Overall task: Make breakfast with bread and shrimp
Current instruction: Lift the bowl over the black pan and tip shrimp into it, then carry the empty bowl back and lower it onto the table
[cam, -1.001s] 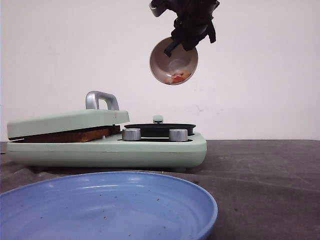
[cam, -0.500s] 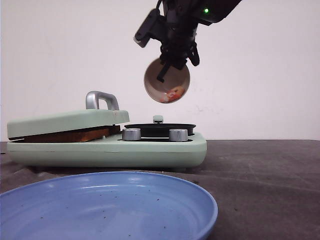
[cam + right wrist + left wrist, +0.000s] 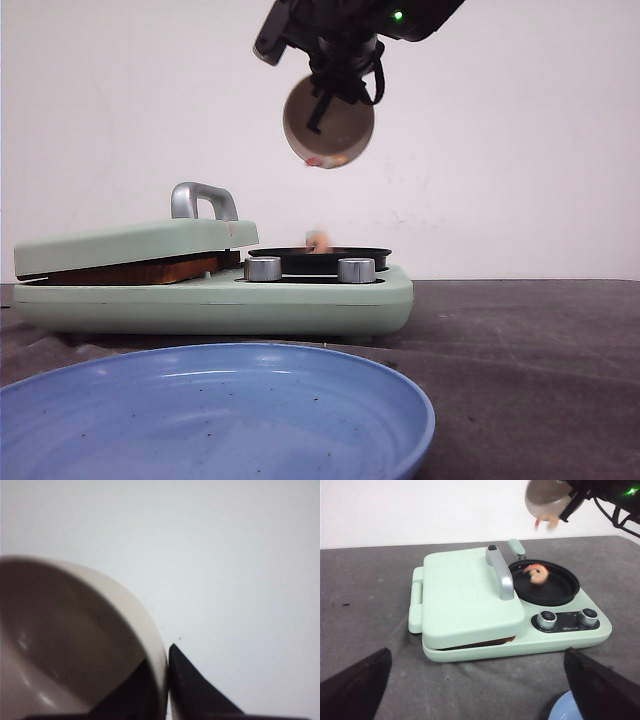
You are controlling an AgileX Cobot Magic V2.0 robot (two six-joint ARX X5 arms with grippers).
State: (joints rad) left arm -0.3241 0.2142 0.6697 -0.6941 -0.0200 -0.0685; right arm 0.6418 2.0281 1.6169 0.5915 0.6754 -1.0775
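Grey tabletop (image 3: 520,330), front view: right gripper (image 3: 335,85) pinches a tipped bowl (image 3: 328,125) at 12 o'clock above the black pan (image 3: 320,255); bread (image 3: 140,270) under the lid (image 3: 130,243). Left wrist view: shrimp (image 3: 538,573) in the pan, more falling; left gripper (image 3: 480,680) spread open. Right wrist view: fingers (image 3: 192,690) clamp the rim.

This looks like a lab or test bench, not a home kitchen. A bare white wall (image 3: 520,150) backs a dark grey mat (image 3: 370,605) with no counter, sink or cupboards. On it stand only 1 mint-green breakfast maker (image 3: 210,285) at the far left and 1 blue plate (image 3: 215,415) near the camera, staged as props.
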